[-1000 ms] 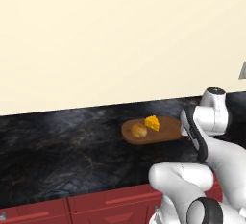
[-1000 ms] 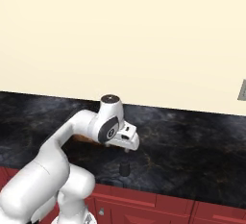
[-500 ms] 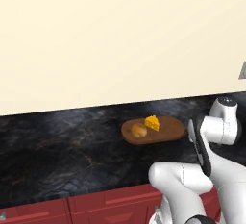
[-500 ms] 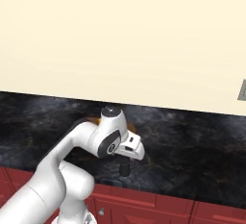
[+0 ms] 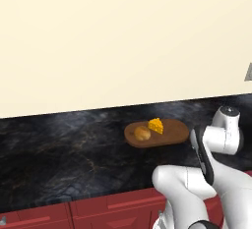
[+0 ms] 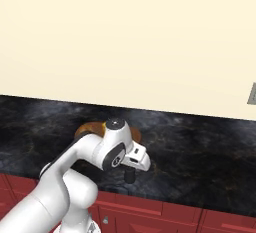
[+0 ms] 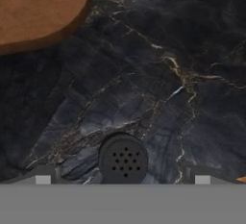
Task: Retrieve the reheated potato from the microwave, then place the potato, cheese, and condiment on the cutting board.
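We count one potato [image 5: 142,133] and one cheese [image 5: 155,125], both lying on the single cutting board [image 5: 172,133], the potato toward its left end and the cheese wedge just right of it, close but whether touching we cannot tell. The board rests on the dark marbled surface [image 5: 64,149], near the cream wall [image 5: 123,41].

In the left base view we see all three of these plainly. In the right base view the arm covers most of the board, leaving a brown sliver of it [image 6: 87,128] behind the white elbow. There we also find one small dark cylinder [image 6: 130,175] standing upright on the surface just under the hand. The hand view shows the same object from above as a round black cap with small holes [image 7: 123,159], sitting between the finger tips of the tool [image 7: 123,180], and one rounded end of the board [image 7: 41,6] at upper left, bare wood.

The tool's fingers stand spread wide on either side of the cap, touching nothing that we can see.

We read no brand, label or writing anywhere.

Red cabinet fronts [image 5: 88,208] run below the surface.
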{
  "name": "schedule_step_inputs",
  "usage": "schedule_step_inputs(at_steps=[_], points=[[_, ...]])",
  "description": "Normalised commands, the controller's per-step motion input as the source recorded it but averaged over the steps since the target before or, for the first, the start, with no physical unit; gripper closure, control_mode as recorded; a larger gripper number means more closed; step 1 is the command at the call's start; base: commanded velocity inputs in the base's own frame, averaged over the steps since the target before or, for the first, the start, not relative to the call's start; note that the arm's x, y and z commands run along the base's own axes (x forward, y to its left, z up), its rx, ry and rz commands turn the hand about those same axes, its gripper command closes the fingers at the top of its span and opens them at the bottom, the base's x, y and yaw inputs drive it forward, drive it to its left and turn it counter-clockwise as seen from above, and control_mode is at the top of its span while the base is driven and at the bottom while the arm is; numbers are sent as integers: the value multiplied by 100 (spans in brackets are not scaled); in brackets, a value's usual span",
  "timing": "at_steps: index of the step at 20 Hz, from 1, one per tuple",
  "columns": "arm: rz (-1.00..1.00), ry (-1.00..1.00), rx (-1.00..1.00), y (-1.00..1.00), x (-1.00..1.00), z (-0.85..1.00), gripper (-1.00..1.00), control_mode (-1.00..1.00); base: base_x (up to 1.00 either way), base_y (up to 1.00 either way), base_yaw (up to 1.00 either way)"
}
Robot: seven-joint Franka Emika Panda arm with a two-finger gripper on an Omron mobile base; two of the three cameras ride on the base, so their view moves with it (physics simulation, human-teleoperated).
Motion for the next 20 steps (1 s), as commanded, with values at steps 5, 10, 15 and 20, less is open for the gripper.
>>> schedule_step_inputs(at_steps=[5, 10, 15, 20], points=[[-2, 5, 0, -9, 1, -17, -100, -100, 0, 0, 0], [0, 8, 0, 0, 12, -10, -100, -100, 0, 0, 0], [0, 8, 0, -6, 6, -10, -100, -100, 0, 0, 0], [0, 4, 0, -8, 1, -9, 100, -100, 0, 0, 0]])
